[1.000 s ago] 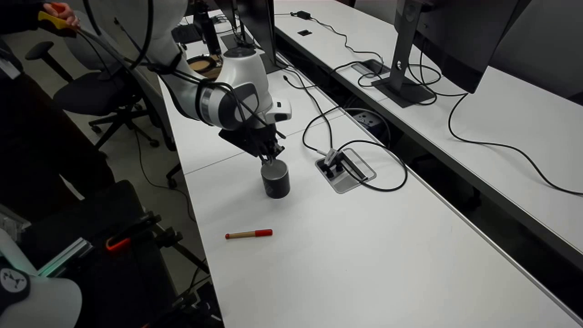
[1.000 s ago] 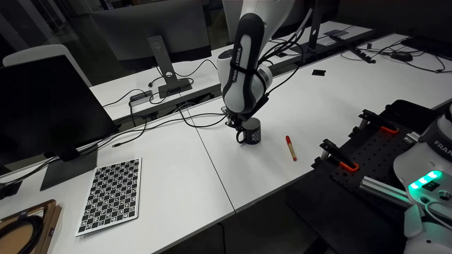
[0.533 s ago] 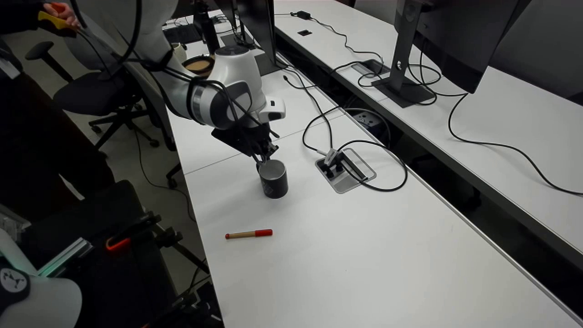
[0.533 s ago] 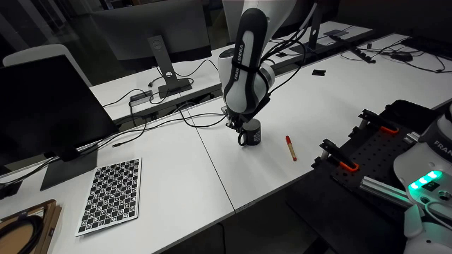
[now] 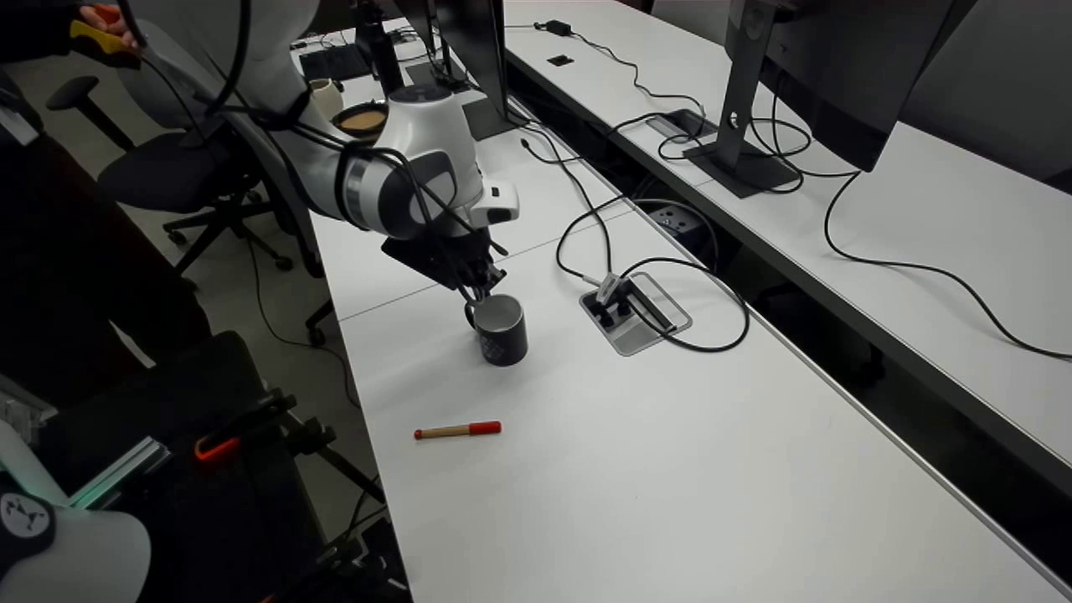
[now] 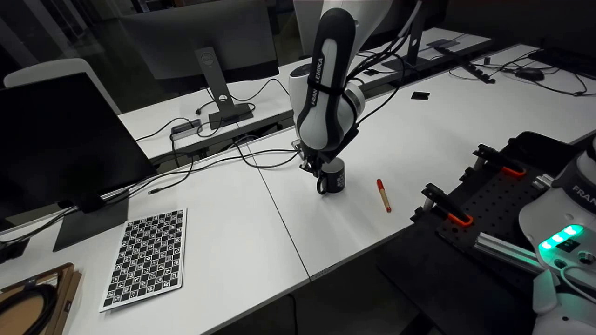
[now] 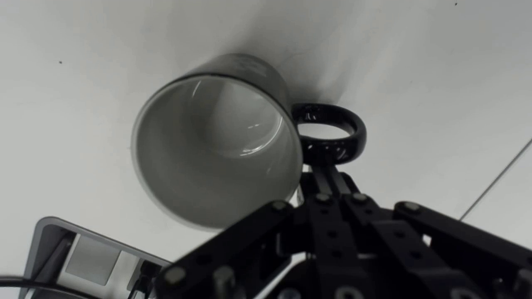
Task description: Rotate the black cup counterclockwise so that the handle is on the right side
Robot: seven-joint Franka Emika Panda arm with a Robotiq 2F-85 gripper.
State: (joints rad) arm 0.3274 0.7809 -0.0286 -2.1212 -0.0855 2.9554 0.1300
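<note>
White desks (image 5: 687,502), black office chair (image 5: 172,177), greyish floor (image 5: 310,377)

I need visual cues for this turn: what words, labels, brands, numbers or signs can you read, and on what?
"FRAN… EMIKA": robot arm, strap across the gap.
"FRAN": robot base, cut off by the frame.
White emblem, wordless: robot base.
"DELL": monitor stand.
Too small or blurred: print on black cup, desk-edge mark.
</note>
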